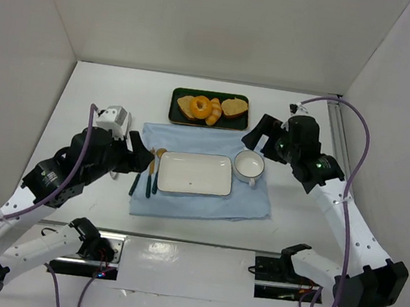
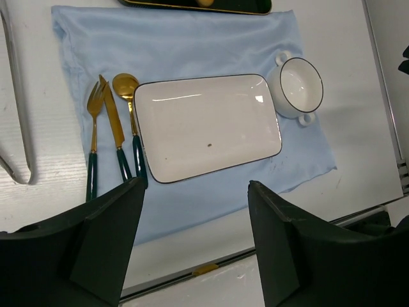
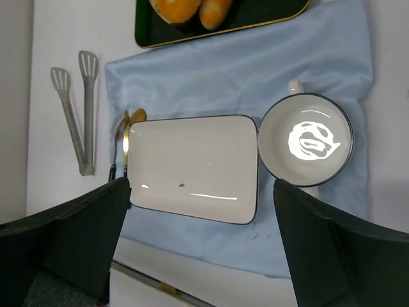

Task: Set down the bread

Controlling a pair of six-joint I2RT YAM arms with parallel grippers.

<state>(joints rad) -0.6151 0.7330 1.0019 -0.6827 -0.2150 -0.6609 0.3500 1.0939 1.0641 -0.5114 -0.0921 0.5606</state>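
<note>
The bread (image 1: 201, 107) is a glossy orange ring bun. It lies in the dark tray (image 1: 179, 116) at the back of the table, between toast slices and a ridged roll (image 1: 214, 113). In the right wrist view much of an orange bun (image 3: 176, 9) and the end of the roll beside it show in the tray (image 3: 268, 16) at the top. My left gripper (image 1: 141, 154) (image 2: 195, 185) is open and empty, hovering left of the white plate (image 1: 194, 173). My right gripper (image 1: 257, 134) (image 3: 201, 185) is open and empty, above the table right of the tray and behind the bowl (image 1: 249, 166).
A blue cloth (image 1: 251, 202) carries the rectangular plate (image 2: 208, 126) (image 3: 192, 167), a two-handled white bowl (image 2: 300, 86) (image 3: 305, 139) and gold cutlery (image 2: 115, 128). Metal tongs (image 3: 77, 115) (image 2: 16, 96) lie on the table left of the cloth. White walls enclose the table.
</note>
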